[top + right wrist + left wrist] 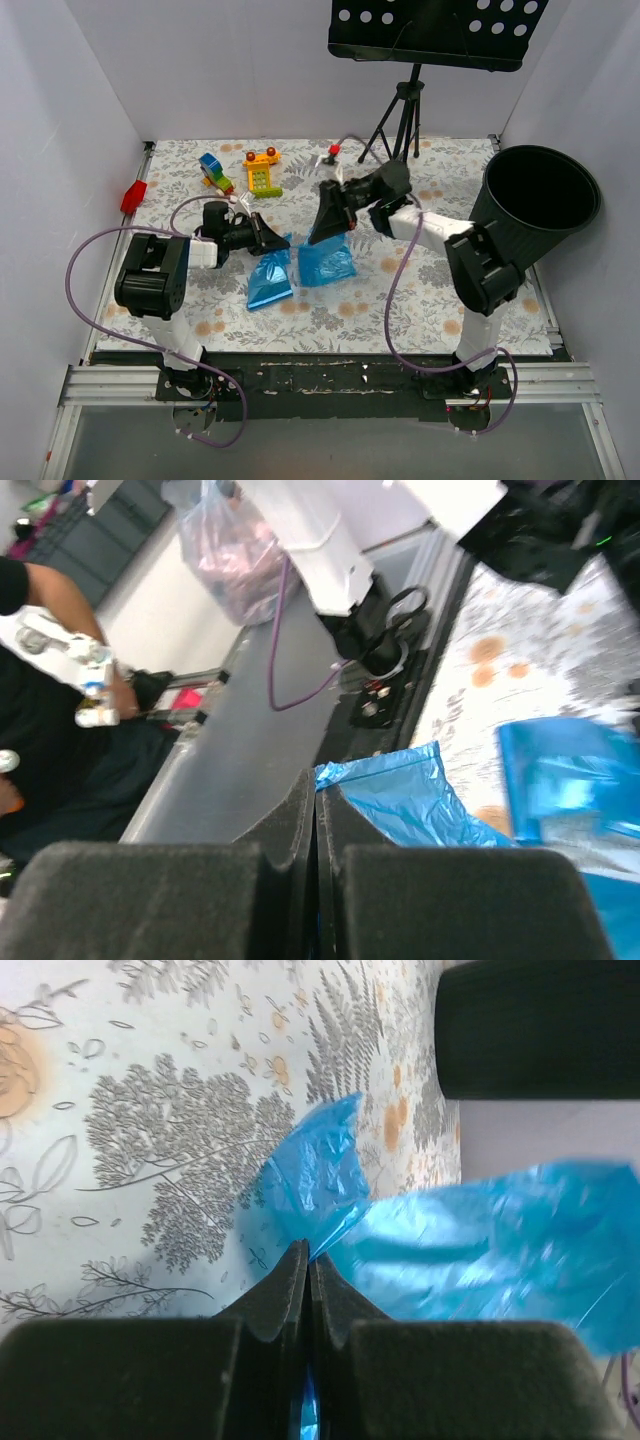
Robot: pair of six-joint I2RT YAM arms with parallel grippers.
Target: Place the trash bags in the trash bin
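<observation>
- Your left gripper (269, 238): jaws clamped on left trash bag (270, 283).
- Your right gripper (328, 222): jaws pinching right trash bag (326, 263).
- Trash bin (522, 240) well apart, right edge of surface (420, 300).

2 trash bags (271, 280) (326, 262), 1 trash bin (535, 205), 1 music stand (432, 30), 2 toys (213, 172) (262, 172), 2 arms (150, 275) (485, 265)
</observation>
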